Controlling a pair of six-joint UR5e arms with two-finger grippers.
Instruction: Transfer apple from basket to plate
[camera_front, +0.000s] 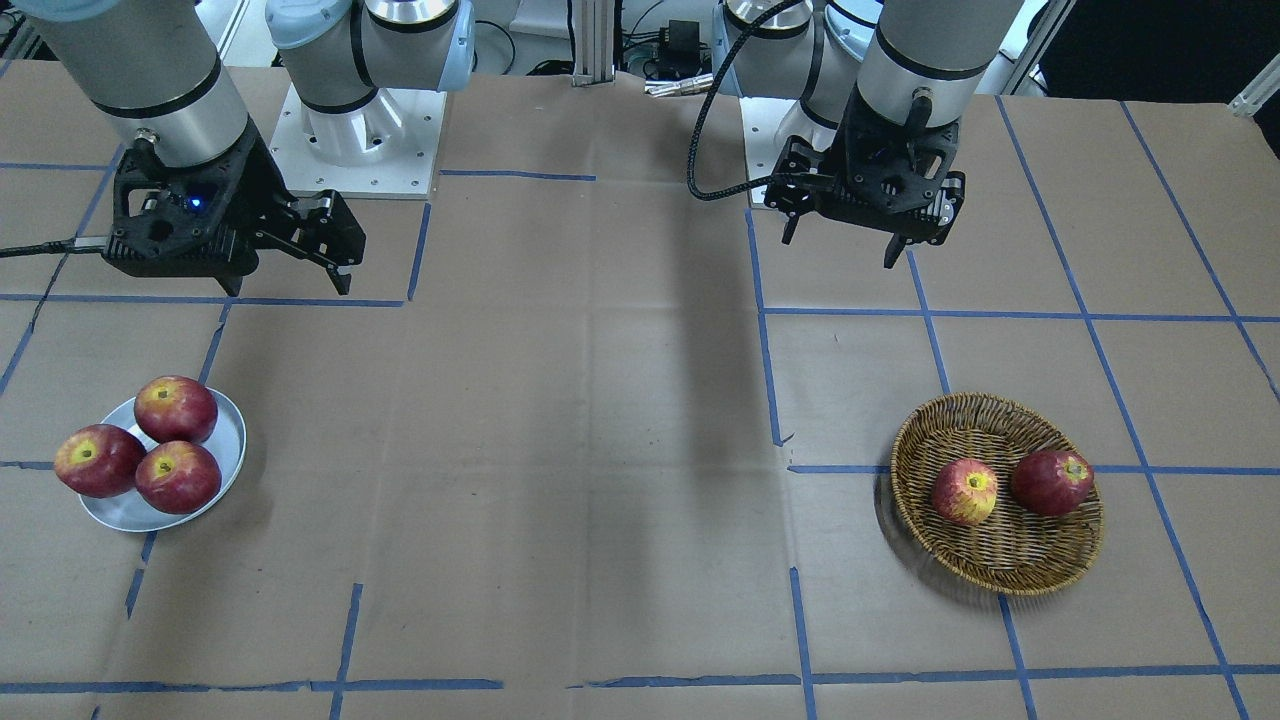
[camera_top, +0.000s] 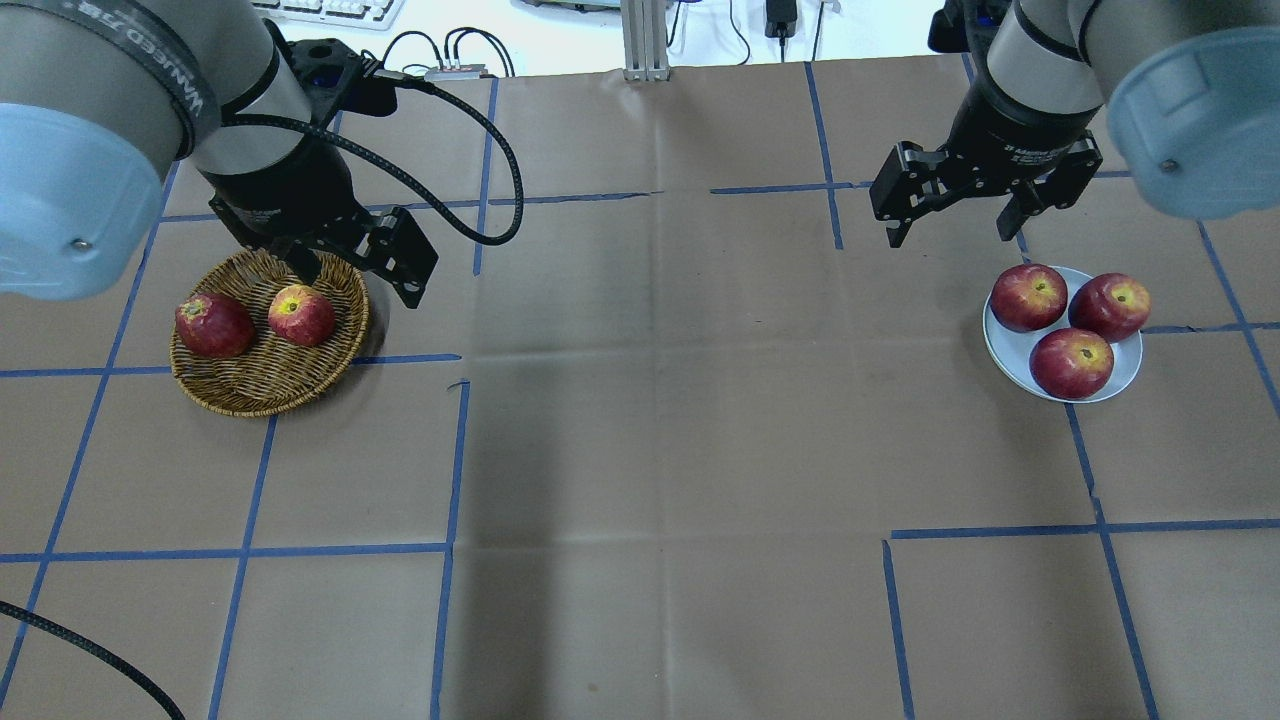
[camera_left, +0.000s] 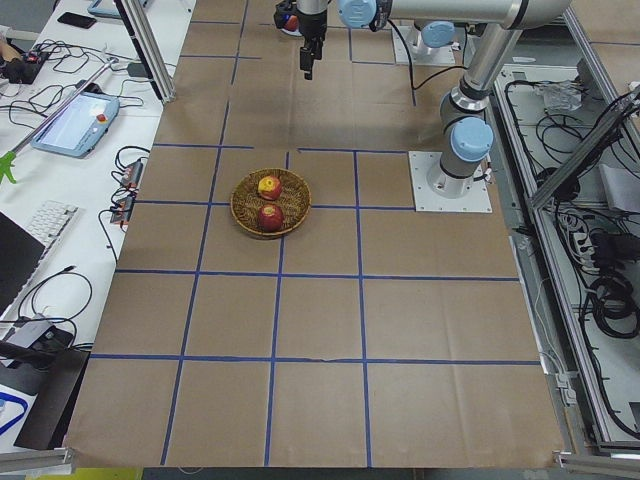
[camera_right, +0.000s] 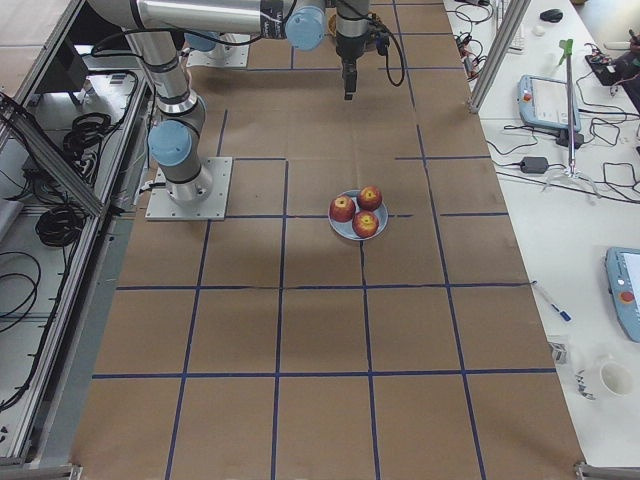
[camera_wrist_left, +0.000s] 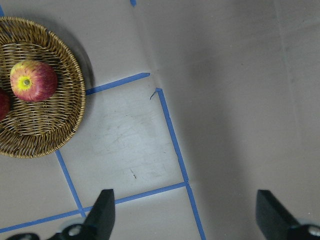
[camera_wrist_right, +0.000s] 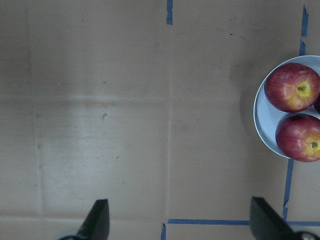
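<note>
While the basket holds two apples, the apple sits at its two o'clock in the overhead view, stem hollow up and too round to show a long axis. A dark apple lies at nine. The plate carries three more dark apples. The left gripper and right gripper both hang empty, fingers apart. The lettering on the left arm is too blurred to read.

A tabletop covered in brown kraft paper is seen marked into squares by strips of blue tape. A white side bench is ranged along one side, with a white keyboard and a blue-cased tablet laid out on it. Coiled black cables are seen beside the tabletop.
</note>
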